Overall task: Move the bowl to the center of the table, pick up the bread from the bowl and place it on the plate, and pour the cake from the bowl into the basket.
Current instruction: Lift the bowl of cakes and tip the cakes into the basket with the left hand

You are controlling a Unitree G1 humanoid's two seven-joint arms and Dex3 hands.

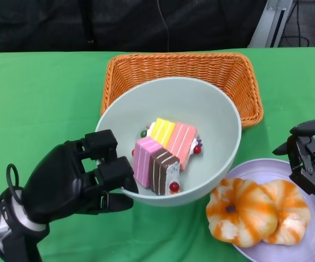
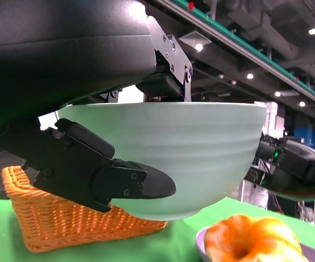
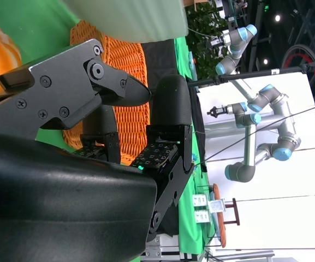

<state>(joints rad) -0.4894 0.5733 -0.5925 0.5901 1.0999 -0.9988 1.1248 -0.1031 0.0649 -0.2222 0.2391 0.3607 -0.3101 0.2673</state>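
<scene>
Bowl: the pale green bowl (image 1: 168, 139) is lifted off the green desk (image 1: 37, 98), just in front of the orange basket (image 1: 182, 71); the left wrist view shows daylight under its base.
Left hand: the left hand (image 1: 78, 177) pinches the bowl's near rim, fingers over the lip and thumb against the outer wall.
Right hand: the right hand (image 1: 310, 158) hangs beside the plate (image 1: 266, 169), fingers nearly closed, holding nothing.
Cake: striped cake slices (image 1: 162, 153) lie loose in the bowl.
Bread: two orange-swirled pieces of bread (image 1: 255, 210) sit on the plate.
Handling: the bowl looks stiff and smooth, likely slippery at a one-sided rim grip; the cake seems light and should slide out readily when tipped.
Views: only the head view shows the cake; the left wrist view alone reveals the bowl's clearance; the right wrist view shows mostly its own fingers (image 3: 162, 158).
</scene>
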